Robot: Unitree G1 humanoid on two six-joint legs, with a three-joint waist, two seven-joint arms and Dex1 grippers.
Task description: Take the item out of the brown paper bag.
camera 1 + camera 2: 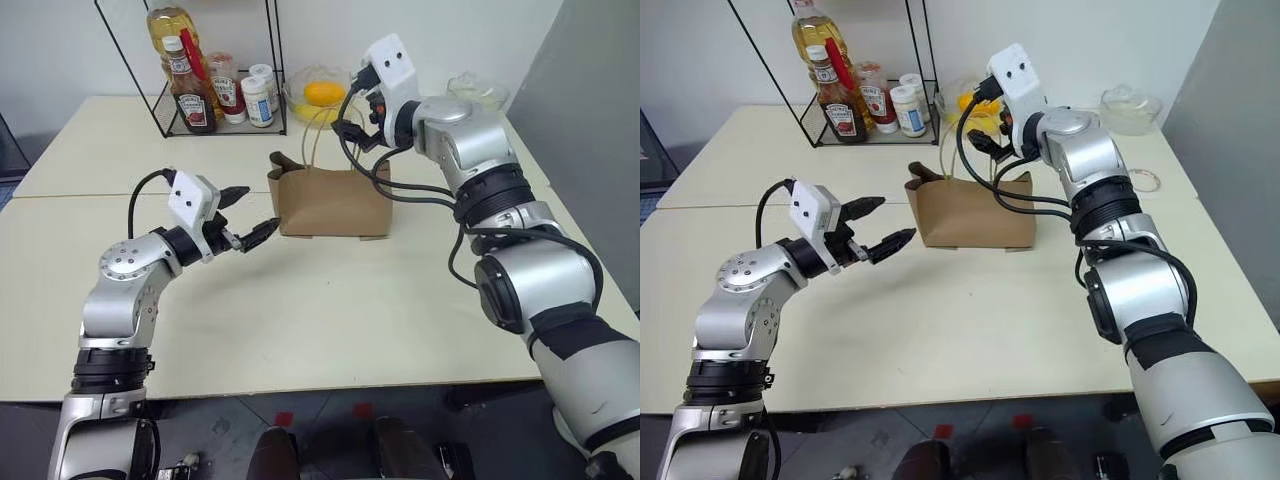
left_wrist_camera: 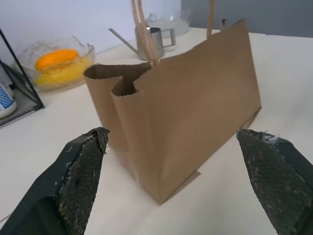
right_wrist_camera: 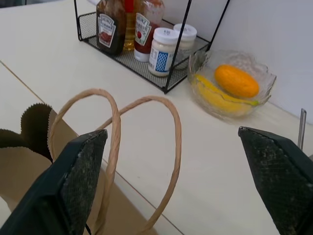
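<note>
Left gripper (image 1: pixel 248 213) released, level, just off the end of the brown paper bag (image 1: pixel 330 200); right gripper (image 1: pixel 352 128) released above its looped handles (image 3: pixel 142 147); bag upright mid-table (image 1: pixel 300 320), nearer the far edge.

The brown paper bag (image 2: pixel 195 112) is matt kraft paper with a saw-toothed top edge and thin twisted paper-cord handles (image 3: pixel 146 161). The left pincer's fingers (image 2: pixel 80 181) carry rough, gritty black pads, and the table (image 1: pixel 330 320) is smooth, matt cream. The bowl (image 3: pixel 232 90) is clear glossy glass; the rack (image 3: pixel 146 58) is thin black wire.
</note>
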